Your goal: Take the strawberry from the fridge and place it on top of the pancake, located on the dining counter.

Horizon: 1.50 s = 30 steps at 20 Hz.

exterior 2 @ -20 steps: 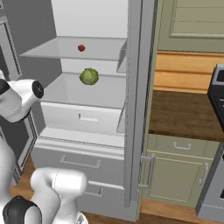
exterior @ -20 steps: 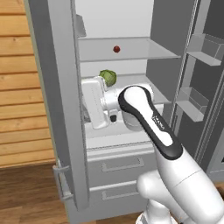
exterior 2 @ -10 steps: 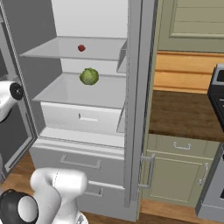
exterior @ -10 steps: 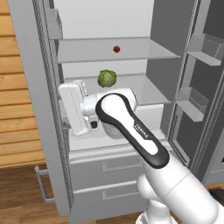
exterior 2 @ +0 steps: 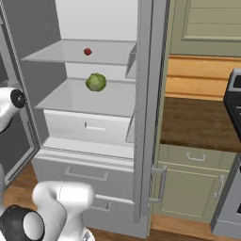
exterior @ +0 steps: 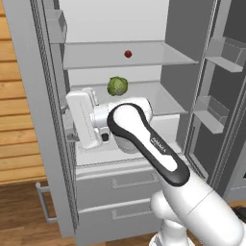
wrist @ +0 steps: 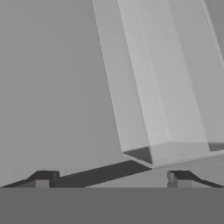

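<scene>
Gripper [wrist: 109, 177] spread wide, empty, nosing left door's inner face. Fridge [exterior: 33, 120] open. Cabbage [exterior: 117, 86] on middle shelf. Strawberry [exterior: 128, 54] on upper shelf, well apart from hand. Risk: wide swing clips door or knocks cabbage.

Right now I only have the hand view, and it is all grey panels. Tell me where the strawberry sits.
Observer: The strawberry lies on the upper shelf of the open fridge.
Operator: Name anything near it.
Observer: A cabbage sits alone on the shelf directly below.
Operator: Give me the arm's position against those two.
Observer: In the left base view the arm crosses leftward in front of the fridge, lower in the picture than both the cabbage and the strawberry.
</scene>
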Available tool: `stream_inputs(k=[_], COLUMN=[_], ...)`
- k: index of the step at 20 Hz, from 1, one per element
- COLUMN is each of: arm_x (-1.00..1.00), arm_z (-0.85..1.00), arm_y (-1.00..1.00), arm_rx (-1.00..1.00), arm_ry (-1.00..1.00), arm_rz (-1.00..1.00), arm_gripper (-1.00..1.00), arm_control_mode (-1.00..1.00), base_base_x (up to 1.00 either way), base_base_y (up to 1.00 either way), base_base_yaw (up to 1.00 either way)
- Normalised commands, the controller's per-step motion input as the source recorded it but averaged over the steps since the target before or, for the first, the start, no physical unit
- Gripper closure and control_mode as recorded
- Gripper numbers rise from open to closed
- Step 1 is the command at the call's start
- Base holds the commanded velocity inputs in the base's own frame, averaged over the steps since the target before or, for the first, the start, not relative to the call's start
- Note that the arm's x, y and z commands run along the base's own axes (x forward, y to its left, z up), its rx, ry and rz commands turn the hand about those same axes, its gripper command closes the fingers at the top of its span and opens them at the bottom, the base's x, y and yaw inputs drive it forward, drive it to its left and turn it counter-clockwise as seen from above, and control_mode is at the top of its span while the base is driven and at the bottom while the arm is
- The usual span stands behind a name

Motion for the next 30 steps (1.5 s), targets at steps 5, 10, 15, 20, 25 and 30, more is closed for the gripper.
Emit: stream_inputs(k=[5,10,15,20,25,30], arm_x=[-0.5,0.02,0.33,0.2,0.33,0.11], arm_z=[0.56,0.14,0.0,-0.1,-0.7,-0.88], arm_y=[-0.96,-0.96,-0.98,-0.77,-0.72,-0.98], arm_rx=[0.03,-0.17,-0.57,-0.86,-0.77,-0.26], arm_ry=[0.0,0.0,0.05,0.05,0.02,0.0], arm_rz=[0.0,0.0,0.01,0.1,0.37,0.55], arm_gripper=[-1.0,-1.0,-1.0,-1.0,-1.0,-1.0], arm_control_mode=[-1.0,-1.0,-1.0,-1.0,-1.0,-1.0], base_base_x=[0.0,0.0,0.0,0.0,0.0,0.0], base_base_y=[0.0,0.0,0.0,0.0,0.0,0.0], base_base_yaw=[0.0,0.0,0.0,0.0,0.0,0.0])
